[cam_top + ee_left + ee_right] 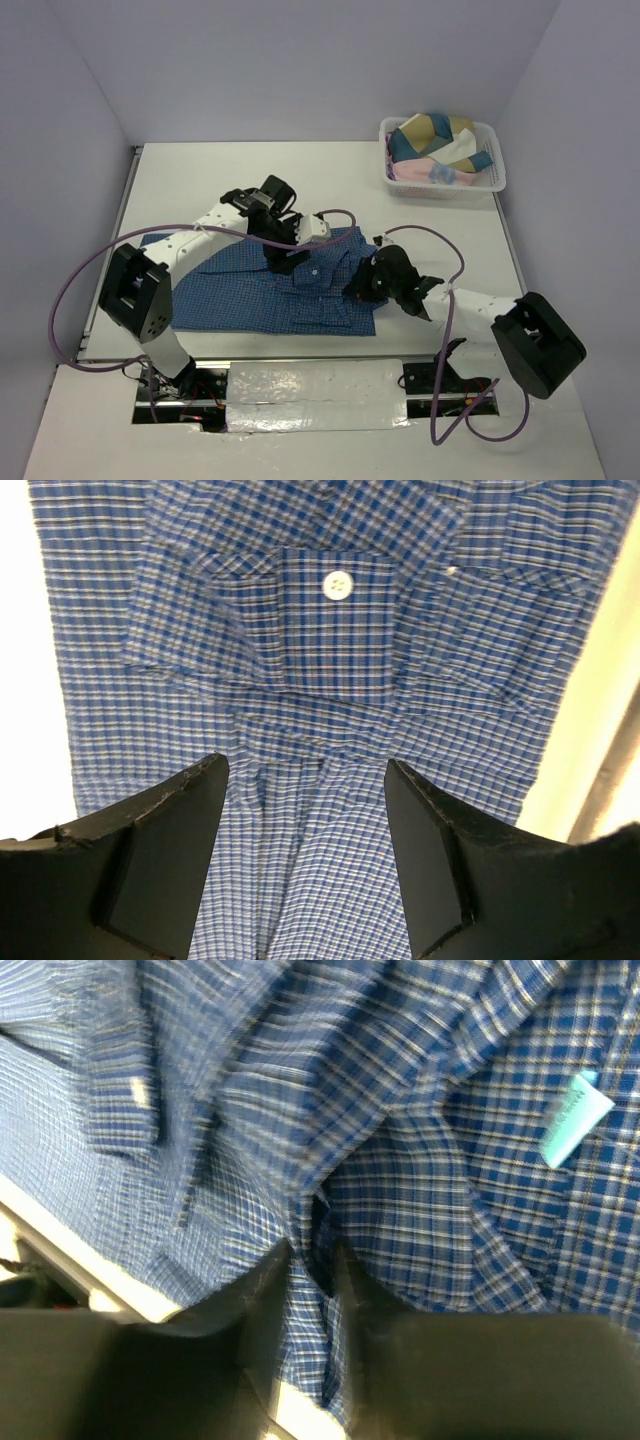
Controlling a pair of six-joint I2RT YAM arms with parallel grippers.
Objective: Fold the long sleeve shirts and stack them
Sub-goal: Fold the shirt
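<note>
Your left gripper (305, 775) stood wide open just over the shirt (250, 295), holding nothing. The shirt lay spread on the table (200, 180) in front of both arms. Your right gripper (312, 1260) was narrow, open at a fold at its right side.

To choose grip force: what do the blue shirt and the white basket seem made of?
Blue shirt: thin woven cloth, matte, perhaps cotton; it creases and folds softly. White basket: probably rigid moulded plastic, slightly glossy, with slotted walls.
</note>
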